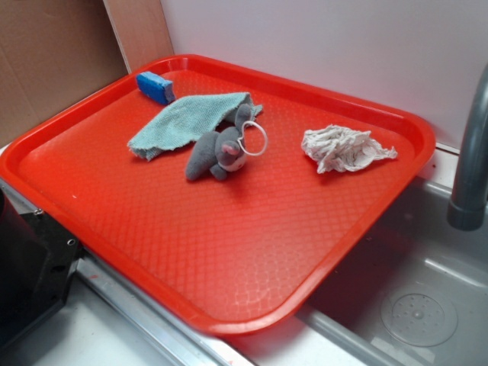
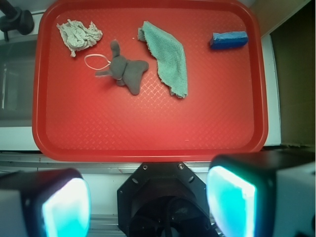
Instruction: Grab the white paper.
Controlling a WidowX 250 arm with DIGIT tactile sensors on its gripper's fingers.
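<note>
We read no writing anywhere. Our gripper (image 2: 148,202) hangs spread wide and empty, its fingers cropped by the frame, well apart from the white paper (image 1: 345,148) near the red tray (image 1: 229,259)'s corner by the half-cropped faucet (image 1: 471,164).

The white paper (image 1: 345,148) looks crumpled and rough, the red plastic tray (image 1: 229,252) shiny and bumpy, the teal cloth (image 1: 183,122) fuzzy.

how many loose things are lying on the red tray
4: a blue block in the far left corner, a teal cloth beside it, a grey plush toy touching the cloth, and the white paper apart on the right.
</note>
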